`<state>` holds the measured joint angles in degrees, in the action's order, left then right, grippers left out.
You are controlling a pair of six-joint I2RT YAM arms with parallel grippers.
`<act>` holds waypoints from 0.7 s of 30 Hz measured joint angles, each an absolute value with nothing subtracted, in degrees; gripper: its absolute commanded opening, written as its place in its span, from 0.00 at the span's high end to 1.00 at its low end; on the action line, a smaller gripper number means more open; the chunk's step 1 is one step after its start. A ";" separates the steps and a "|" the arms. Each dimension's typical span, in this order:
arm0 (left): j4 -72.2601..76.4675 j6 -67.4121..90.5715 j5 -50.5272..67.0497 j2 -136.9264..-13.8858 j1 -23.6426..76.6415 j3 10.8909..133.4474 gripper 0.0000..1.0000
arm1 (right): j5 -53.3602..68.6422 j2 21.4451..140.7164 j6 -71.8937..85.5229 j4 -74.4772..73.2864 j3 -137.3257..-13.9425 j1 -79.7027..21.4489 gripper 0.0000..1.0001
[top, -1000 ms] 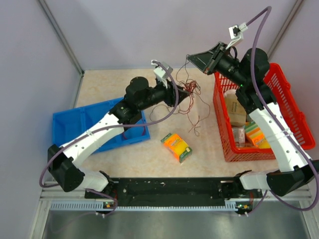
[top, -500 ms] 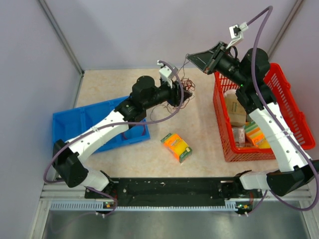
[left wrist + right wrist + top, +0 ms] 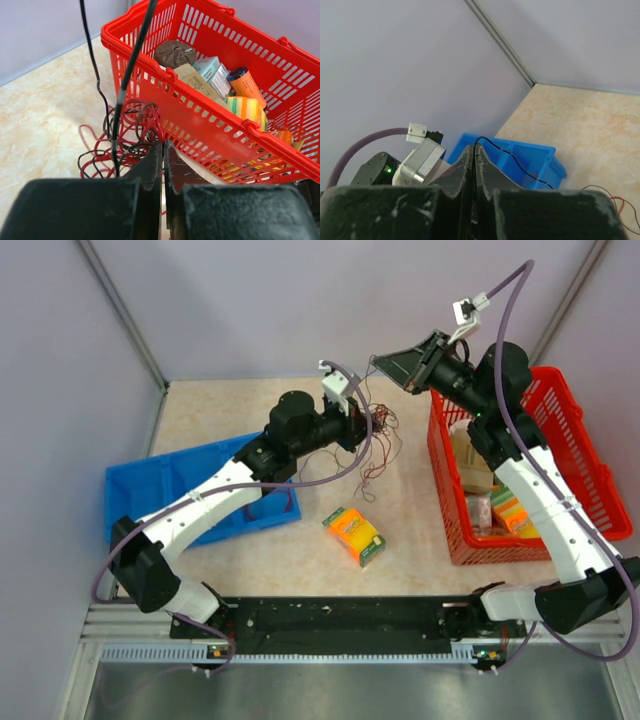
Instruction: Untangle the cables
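Note:
The cables (image 3: 379, 436) are a clump of thin dark red and black wires held in the air above the table just left of the red basket, with strands trailing toward the front. In the left wrist view the clump (image 3: 98, 156) lies at the tips of my left gripper (image 3: 163, 145), which is shut, and red strands run in between the tips. From above, my left gripper (image 3: 357, 427) sits at the clump's left side. My right gripper (image 3: 377, 361) is raised behind the clump. It (image 3: 474, 148) is shut on one black cable (image 3: 510, 154), which arcs out of the tips and down.
A red basket (image 3: 563, 392) with boxes and packets stands at the right, its wall (image 3: 165, 75) close behind the clump. A blue bin (image 3: 150, 490) sits at the left under the left arm. An orange and green box (image 3: 354, 535) lies in front of the middle.
My left gripper moved right into the clump and closed from open. The trailing strands pulled in toward it. My right gripper shifted slightly down, still shut on the black cable.

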<state>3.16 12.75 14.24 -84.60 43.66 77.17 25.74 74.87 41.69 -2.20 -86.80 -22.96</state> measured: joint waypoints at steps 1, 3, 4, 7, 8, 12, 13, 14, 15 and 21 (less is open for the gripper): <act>3.18 12.82 14.22 -84.60 43.66 77.17 1.00 | 25.71 74.87 41.80 -2.17 -86.43 -22.96 1.00; 3.18 13.10 14.11 -84.58 43.66 77.14 0.99 | 25.69 74.87 41.87 -2.17 -85.93 -22.96 1.00; 3.25 13.28 14.04 -84.53 43.66 77.06 0.96 | 25.67 74.87 41.98 -2.22 -85.91 -22.96 1.00; 3.49 13.54 14.00 -84.07 43.66 76.25 0.93 | 25.54 74.87 42.65 -2.13 -85.91 -22.98 1.00; 3.46 13.61 14.00 -83.90 43.66 75.99 0.93 | 25.52 74.87 43.13 -2.15 -85.91 -22.98 1.00; 3.88 14.11 14.04 -83.85 43.66 75.85 0.90 | 25.21 74.85 46.41 -1.50 -85.76 -23.55 1.00; 4.25 14.37 14.06 -83.85 43.66 75.85 0.88 | 25.10 74.76 47.29 -1.06 -85.49 -23.73 1.00; 4.54 14.70 14.06 -83.85 43.66 75.85 0.87 | 24.99 74.61 48.31 -0.56 -85.08 -23.97 1.00; 4.75 14.90 14.06 -83.85 43.66 75.85 0.85 | 24.82 74.43 49.30 -0.14 -84.64 -24.18 1.00; 5.67 16.03 13.61 -83.72 43.66 75.26 0.79 | 22.96 73.08 53.91 1.15 -81.43 -25.10 1.00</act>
<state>5.67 16.03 13.61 -83.72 43.66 75.26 22.96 73.08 53.91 1.15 -81.43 -25.10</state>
